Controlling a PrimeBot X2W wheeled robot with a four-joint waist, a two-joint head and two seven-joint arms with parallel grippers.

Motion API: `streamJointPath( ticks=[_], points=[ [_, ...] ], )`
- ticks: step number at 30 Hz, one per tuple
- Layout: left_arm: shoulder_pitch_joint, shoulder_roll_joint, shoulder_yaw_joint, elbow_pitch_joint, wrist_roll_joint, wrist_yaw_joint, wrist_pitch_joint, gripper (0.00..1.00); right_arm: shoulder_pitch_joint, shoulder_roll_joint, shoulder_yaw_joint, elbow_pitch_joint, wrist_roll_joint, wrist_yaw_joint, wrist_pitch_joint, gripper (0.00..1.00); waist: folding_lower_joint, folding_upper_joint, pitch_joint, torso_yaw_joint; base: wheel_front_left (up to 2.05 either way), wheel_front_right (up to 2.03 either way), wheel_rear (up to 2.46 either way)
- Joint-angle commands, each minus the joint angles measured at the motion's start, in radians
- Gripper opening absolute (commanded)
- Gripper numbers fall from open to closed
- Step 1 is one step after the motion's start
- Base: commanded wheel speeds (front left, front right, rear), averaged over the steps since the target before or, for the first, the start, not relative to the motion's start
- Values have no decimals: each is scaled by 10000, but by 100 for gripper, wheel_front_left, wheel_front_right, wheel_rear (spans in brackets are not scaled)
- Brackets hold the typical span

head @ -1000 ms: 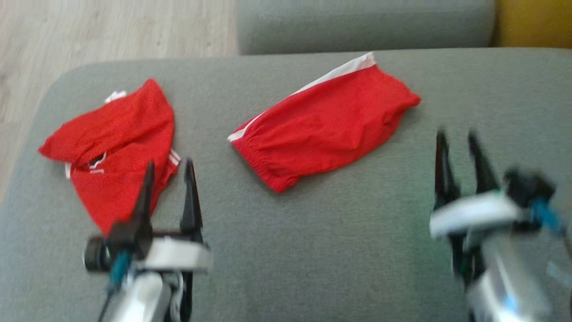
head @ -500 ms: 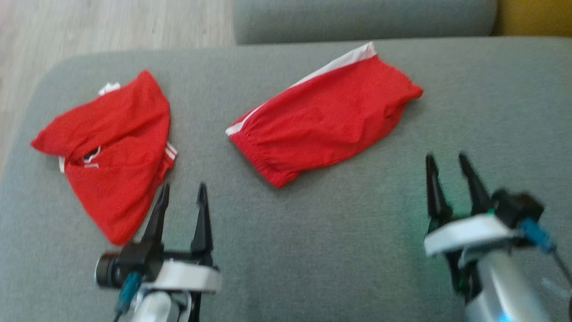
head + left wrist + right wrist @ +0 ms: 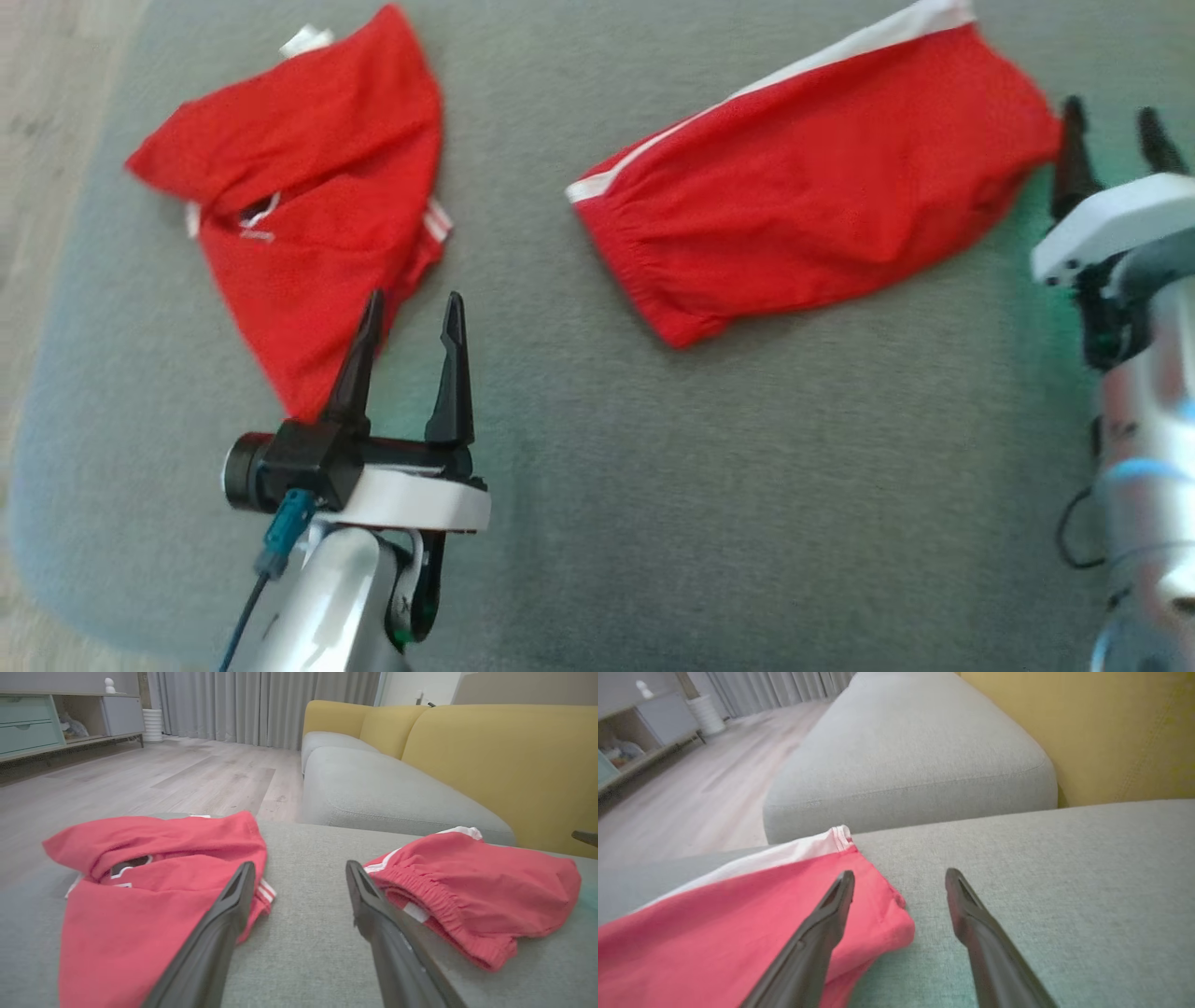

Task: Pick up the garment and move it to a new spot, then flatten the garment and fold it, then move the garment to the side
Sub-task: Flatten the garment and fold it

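Note:
Two red garments lie on the grey cushion (image 3: 709,485). A crumpled red top (image 3: 308,215) with white trim is on the left. Folded red shorts (image 3: 822,187) with a white side stripe are on the right. My left gripper (image 3: 414,303) is open above the cushion, just right of the top's lower edge. In the left wrist view that gripper (image 3: 300,868) points between the top (image 3: 140,891) and the shorts (image 3: 486,882). My right gripper (image 3: 1111,112) is open beside the shorts' right end. In the right wrist view its (image 3: 900,875) left finger overlaps the shorts' corner (image 3: 738,924).
The cushion's rounded left edge drops to a wooden floor (image 3: 37,140). Beyond it stands another grey seat (image 3: 383,788) with yellow backrests (image 3: 504,760). A low cabinet (image 3: 51,723) and curtains (image 3: 261,704) are far across the floor.
The head camera has tipped down and closer, so the whole picture has shifted. My right gripper has come forward to the shorts' right end. My left gripper has come down a little by the top's lower right edge.

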Motion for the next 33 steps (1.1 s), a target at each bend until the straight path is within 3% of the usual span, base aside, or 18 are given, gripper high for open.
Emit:
streamJointPath(
  ticks=[1,8,15,16,17,28,33],
  points=[
    [-292,31,350,-270,90,-37,-53,100,-340,-126,67,-2,-331,67,-89,100,-4,0,347,446,0,0,0],
    [-468,3,249,-257,-62,-22,-53,100,-1557,-585,-531,2179,-1276,67,-144,100,-4,0,709,851,0,0,0],
    [-695,1,76,-250,-71,14,-53,100,-2285,-843,-471,3387,-1737,67,-171,100,-4,0,981,961,0,0,0],
    [-713,1,73,-248,-71,28,-53,100,-2362,-832,-397,3544,-1772,67,-169,85,-4,0,994,959,0,0,0],
    [-728,1,71,-243,-68,42,-53,100,-2431,-829,-332,3676,-1793,67,-204,0,-4,0,999,949,0,0,0],
    [-625,0,220,-55,37,52,-53,100,-2312,-589,11,4509,-1154,67,-1263,0,-4,0,403,373,0,0,0],
    [-394,0,370,34,87,22,-53,100,-1810,-580,-22,4577,-338,67,-1897,0,-4,0,-218,-125,0,0,0]
  ],
)
